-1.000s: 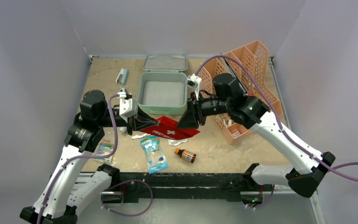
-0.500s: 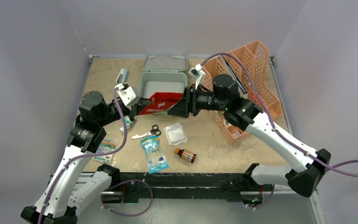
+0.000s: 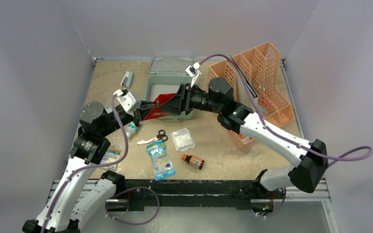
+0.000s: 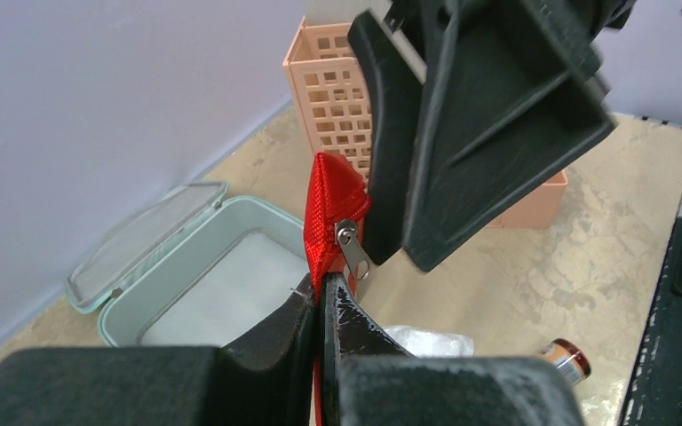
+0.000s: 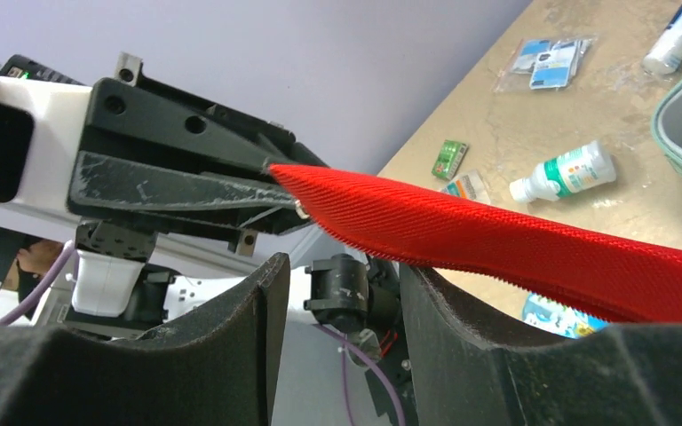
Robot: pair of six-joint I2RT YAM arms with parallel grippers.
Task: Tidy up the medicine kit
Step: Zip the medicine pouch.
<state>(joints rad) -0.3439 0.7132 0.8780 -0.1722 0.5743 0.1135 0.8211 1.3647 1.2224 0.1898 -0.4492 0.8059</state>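
Uncovered as the red pouch (image 3: 158,111) rises, brown bottle (image 3: 193,160), blue packet (image 3: 160,159), scissors (image 3: 155,137) and gauze (image 3: 182,139) lie on the desk before the medicine kit (image 3: 147,97), unpacked. Over its front rim the left hand (image 4: 321,298) pinches the pouch; the right hand (image 3: 178,103) flanks it, grip unclear. The kit looks empty, its lid (image 3: 172,65) behind.

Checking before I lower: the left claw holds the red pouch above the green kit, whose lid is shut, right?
Not quite. The top external view shows the medicine kit open, with its lid lying flat behind it. The rest is right: the left claw holds the red pouch above it.
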